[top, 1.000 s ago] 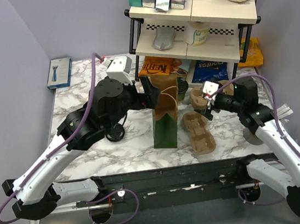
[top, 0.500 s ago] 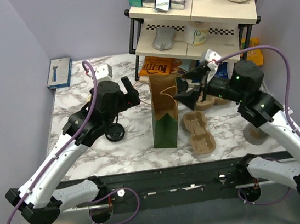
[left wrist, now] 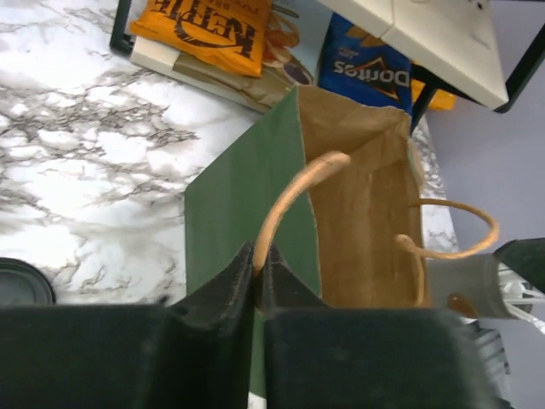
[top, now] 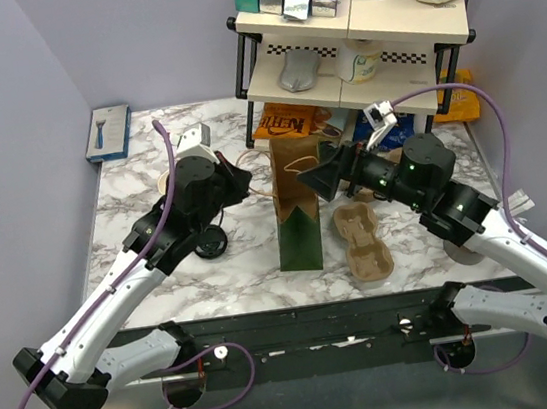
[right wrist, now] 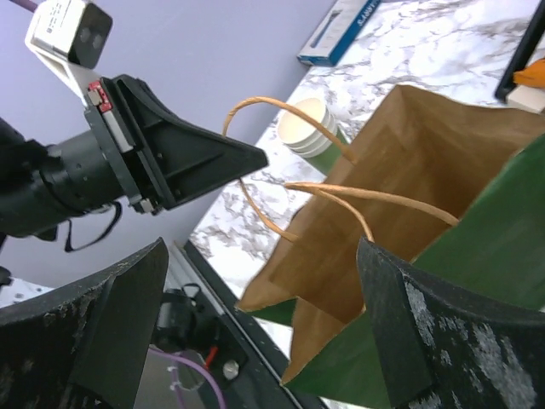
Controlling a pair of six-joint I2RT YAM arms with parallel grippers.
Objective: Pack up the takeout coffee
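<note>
Left end effector [left wrist: 258, 256]: clamped on the near handle [left wrist: 294, 183] of the paper bag [top: 302, 226]. The loop is pinched between the fingers, so the near wall is drawn back and the mouth is held wide.
Right end effector [right wrist: 262, 251]: jaws spread apart, nothing gripped. It is poised at the far side of the bag mouth, judged to be placed to steady or spread that side.
Paper bag: stood upright at mid-desk, green outside and brown inside. Nothing is seen in the part of the interior that shows.
Takeout coffee: the green cup [right wrist: 311, 128] is stood on the desk [top: 145, 151] just beyond the bag, on the right arm's side. It has a dark lid on and is not yet packed.
Lid: a dark round object [top: 210, 241] beside the left arm is possibly a spare lid, but this cannot be confirmed.
Cup carriers [top: 362, 243]: laid right of the bag, unused.
Desk: white with grey marble veining.
Room: plain lilac walls are set close around. A shelf rack [top: 354, 53] is stood at the back, with snack bags [left wrist: 366, 64] beneath it.
</note>
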